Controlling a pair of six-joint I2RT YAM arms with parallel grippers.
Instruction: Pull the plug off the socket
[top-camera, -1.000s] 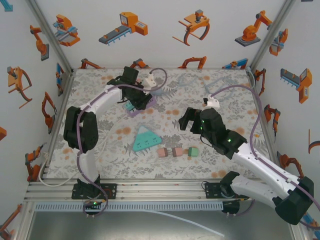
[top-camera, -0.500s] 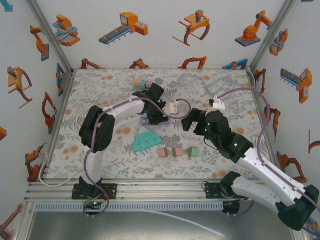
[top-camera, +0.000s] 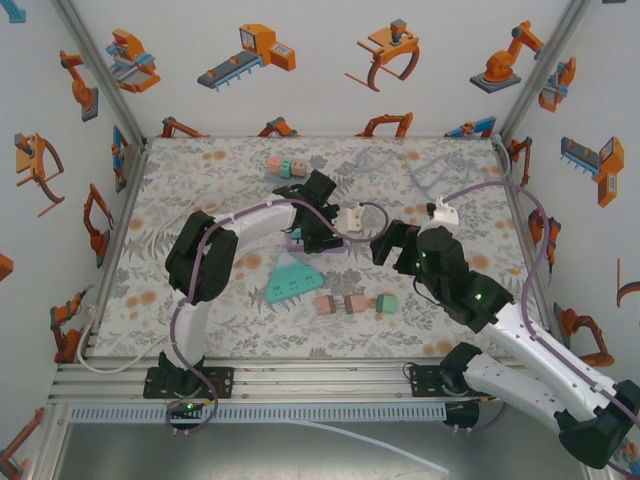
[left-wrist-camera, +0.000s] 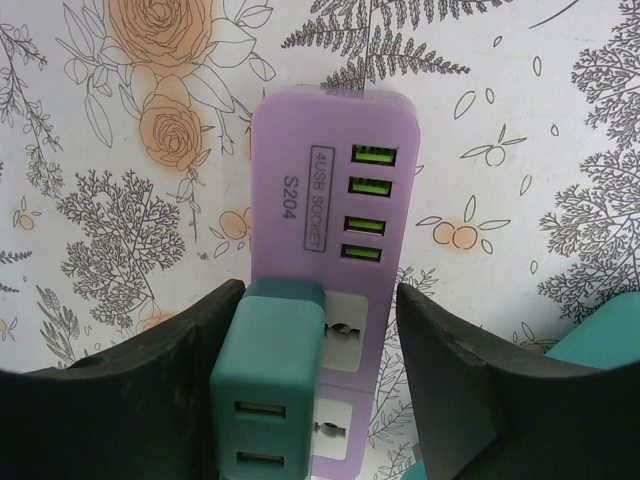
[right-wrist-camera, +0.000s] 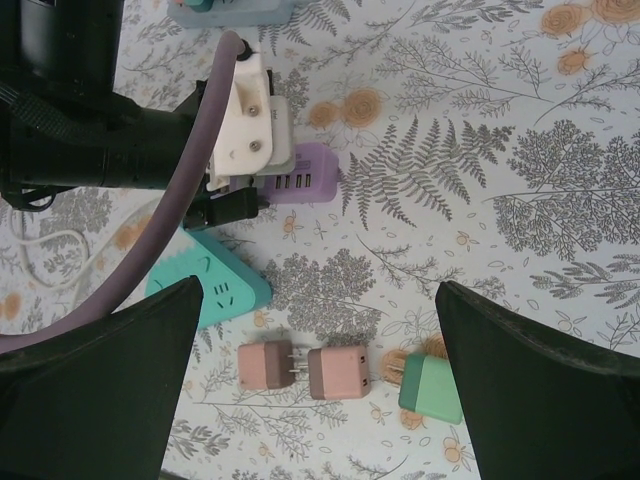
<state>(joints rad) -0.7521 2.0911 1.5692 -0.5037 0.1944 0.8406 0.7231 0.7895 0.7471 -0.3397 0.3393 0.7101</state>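
A purple socket strip (left-wrist-camera: 330, 180) with green USB ports lies flat on the flowered table. A teal plug (left-wrist-camera: 270, 390) sits in its near left outlet. My left gripper (left-wrist-camera: 320, 300) straddles both. Its left finger (left-wrist-camera: 150, 400) rests against the plug, while a gap shows between its right finger (left-wrist-camera: 480, 390) and the strip, so the jaws stand open. From above, the left gripper (top-camera: 318, 232) hovers over the purple socket strip (top-camera: 292, 240) at mid-table. The right gripper (top-camera: 385, 245) hangs open just to its right, holding nothing. The right wrist view also shows the purple strip (right-wrist-camera: 305, 175).
A teal triangular power strip (top-camera: 290, 280) lies in front of the socket. Two pink plugs (top-camera: 326, 304) (top-camera: 354, 303) and a green plug (top-camera: 387, 302) lie in a row nearer me. Small coloured blocks (top-camera: 285, 166) sit at the back. Walls enclose the table.
My left arm swung from the back left to mid-table, bringing the purple strip and plug along, and its jaws have widened. The right arm drifted slightly right.
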